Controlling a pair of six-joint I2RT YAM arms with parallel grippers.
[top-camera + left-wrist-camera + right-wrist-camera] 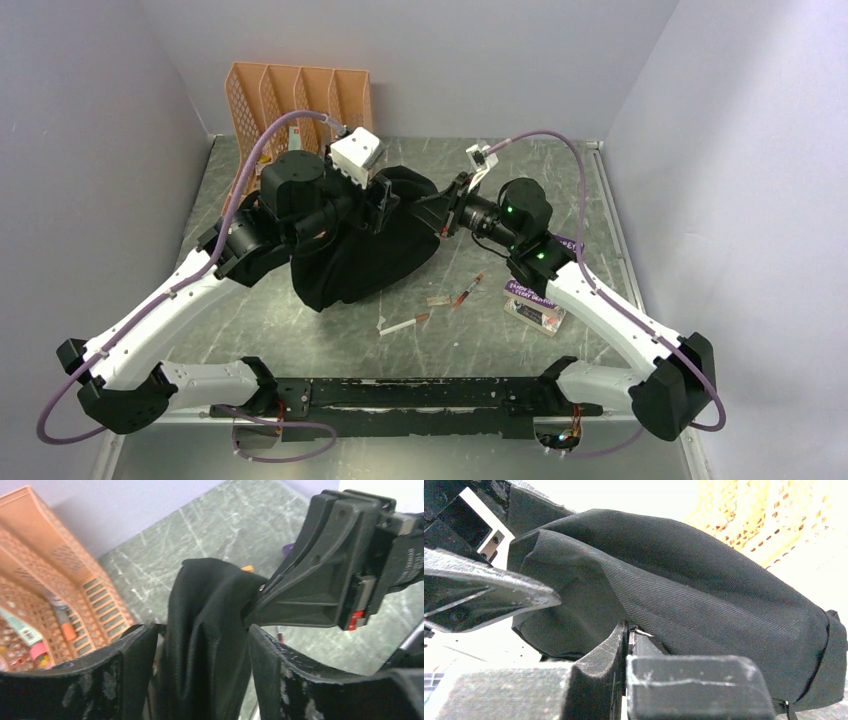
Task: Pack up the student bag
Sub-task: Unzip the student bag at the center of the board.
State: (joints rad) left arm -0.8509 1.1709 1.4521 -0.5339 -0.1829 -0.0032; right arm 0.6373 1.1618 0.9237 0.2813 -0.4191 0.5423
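1 student bag (350, 255), black and slumped, lies at the middle of the surface (330, 345), slightly nearer its far edge. 2 arms meet over the bag's far end. 1 orange slotted rack (300, 95) stands in the far left corner. 2 pens (405, 324) lie toward the near edge, just right of the bag, with 1 small pale piece (438, 300) between them. 1 purple-labelled box (535, 308) sits partly under the right arm.

The overhead view shows both grippers' fingers at the bag, though they blend into the dark fabric. The left wrist view shows the left end effector (202, 635) with its 2 fingers spread, astride an upright fold of bag fabric and not pinching it. It also shows items stored inside the rack. The right wrist view shows the right end effector (626, 630) closed tight on the bag's edge, with a small metal glint at the pinch. Which part of the bag that is, I cannot tell.

The right arm crosses over the box, and the left arm covers the bag's left side.
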